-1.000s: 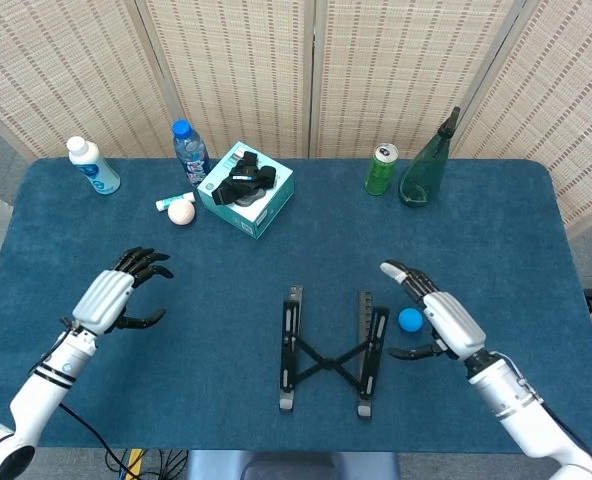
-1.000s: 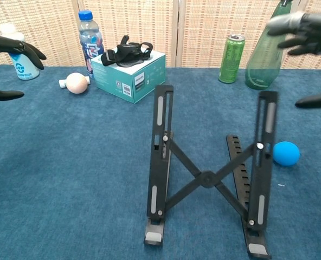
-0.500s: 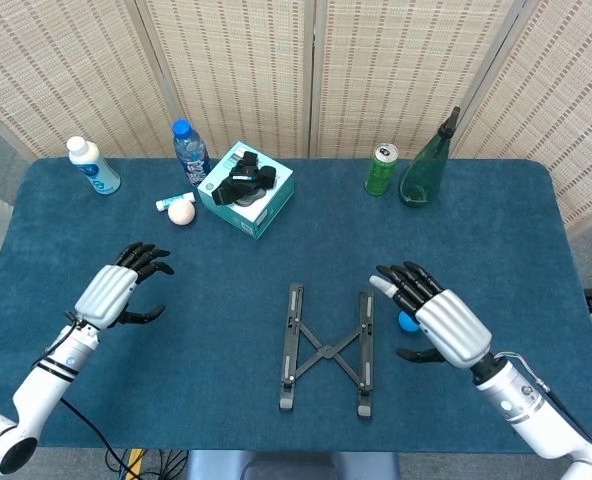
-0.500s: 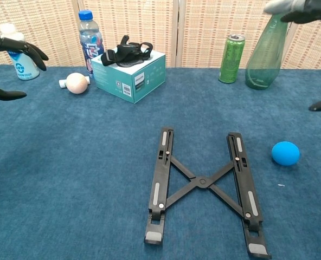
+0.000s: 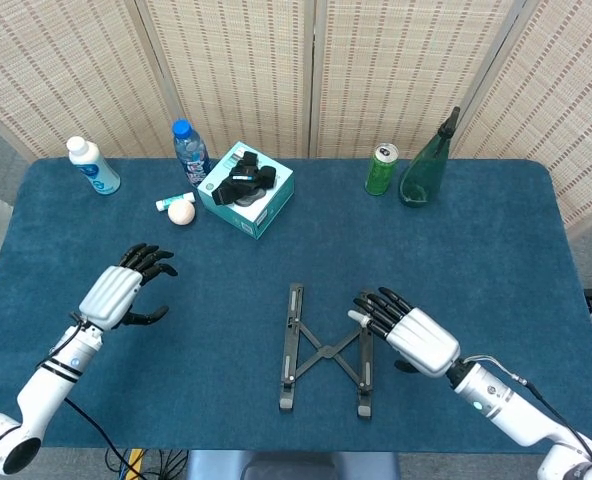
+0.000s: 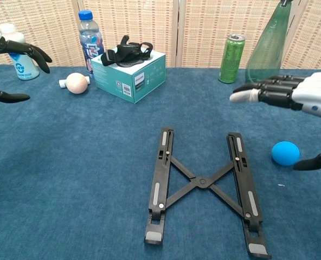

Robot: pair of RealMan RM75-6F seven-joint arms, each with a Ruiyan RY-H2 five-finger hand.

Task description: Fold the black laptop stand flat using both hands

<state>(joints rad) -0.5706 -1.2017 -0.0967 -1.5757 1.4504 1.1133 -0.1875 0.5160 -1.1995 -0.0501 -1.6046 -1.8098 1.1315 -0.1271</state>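
Observation:
The black laptop stand (image 5: 326, 351) (image 6: 202, 182) lies flat on the blue table, its two rails joined by a crossed brace. My right hand (image 5: 408, 333) (image 6: 290, 95) hovers just above and to the right of the stand's right rail, fingers spread, holding nothing. Far to the left, my left hand (image 5: 124, 291) stays well away from the stand with fingers apart and empty; in the chest view only its fingertips (image 6: 25, 50) show at the left edge.
A blue ball (image 6: 286, 153) lies right of the stand, hidden by my right hand in the head view. Along the back stand a white bottle (image 5: 93, 166), a water bottle (image 5: 189, 151), a teal box (image 5: 246, 190) with a black strap, a green can (image 5: 380, 169), a green glass bottle (image 5: 428, 164). A small pale ball (image 5: 181, 212) lies near the box.
The stand went from propped upright to lying flat. My right hand then moved left and down over the right rail. The left hand barely shifted.

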